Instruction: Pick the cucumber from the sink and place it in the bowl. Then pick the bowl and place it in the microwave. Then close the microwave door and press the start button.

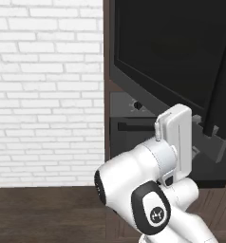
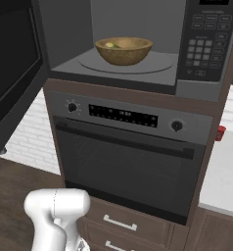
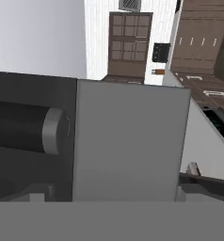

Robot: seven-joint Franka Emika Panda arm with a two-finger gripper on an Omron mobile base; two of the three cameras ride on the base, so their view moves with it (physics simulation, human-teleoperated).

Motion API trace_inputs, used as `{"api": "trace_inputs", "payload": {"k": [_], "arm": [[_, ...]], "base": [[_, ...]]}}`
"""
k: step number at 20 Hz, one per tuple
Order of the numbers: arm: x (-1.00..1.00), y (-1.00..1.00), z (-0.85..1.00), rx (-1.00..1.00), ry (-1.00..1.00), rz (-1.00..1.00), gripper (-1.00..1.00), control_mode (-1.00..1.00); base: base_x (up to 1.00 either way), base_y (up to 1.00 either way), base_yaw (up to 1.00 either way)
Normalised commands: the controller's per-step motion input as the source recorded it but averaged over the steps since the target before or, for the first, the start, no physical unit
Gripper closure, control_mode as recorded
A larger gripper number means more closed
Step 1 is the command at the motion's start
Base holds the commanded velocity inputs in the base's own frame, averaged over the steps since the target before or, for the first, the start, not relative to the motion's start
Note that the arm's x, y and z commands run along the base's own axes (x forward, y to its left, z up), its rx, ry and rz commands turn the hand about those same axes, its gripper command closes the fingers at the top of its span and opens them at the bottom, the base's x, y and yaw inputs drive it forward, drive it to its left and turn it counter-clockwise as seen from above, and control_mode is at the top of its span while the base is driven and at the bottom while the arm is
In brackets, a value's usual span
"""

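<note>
Grey-framed and stiff, the microwave door (image 1: 181,52) stands open just beside our gripper (image 1: 196,142), whose fingers are spread apart and hold nothing; we judge it will swing freely if pushed on its outer face. Beyond, the bowl (image 2: 124,50) with the cucumber (image 2: 109,45) sits inside the microwave (image 2: 138,44). Keypad lettering is too small to read.

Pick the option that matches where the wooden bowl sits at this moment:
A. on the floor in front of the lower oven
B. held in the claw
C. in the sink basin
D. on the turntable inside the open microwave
D: in the right base view the bowl rests on the round plate inside the microwave cavity, with the microwave door swung open to the left.
</note>
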Motion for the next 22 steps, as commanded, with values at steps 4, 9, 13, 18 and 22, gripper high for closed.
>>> {"api": "trace_inputs", "payload": {"k": [4,9,13,18,22], "arm": [[0.11,-0.68,0.34,0.24,-0.01,0.32,-1.00,-1.00],[0.60,-0.43,0.38,0.24,0.09,0.33,-1.00,-1.00],[0.88,-0.45,0.46,0.25,0.11,0.31,-1.00,-1.00],[0.95,-0.30,0.12,0.17,0.10,0.28,-1.00,-1.00],[0.90,-0.28,0.02,0.12,0.12,0.30,-1.00,-1.00]], "base": [[0.00,0.00,0.00],[0.00,0.00,0.00],[0.00,0.00,0.00],[0.00,0.00,0.00],[0.00,0.00,0.00]]}}
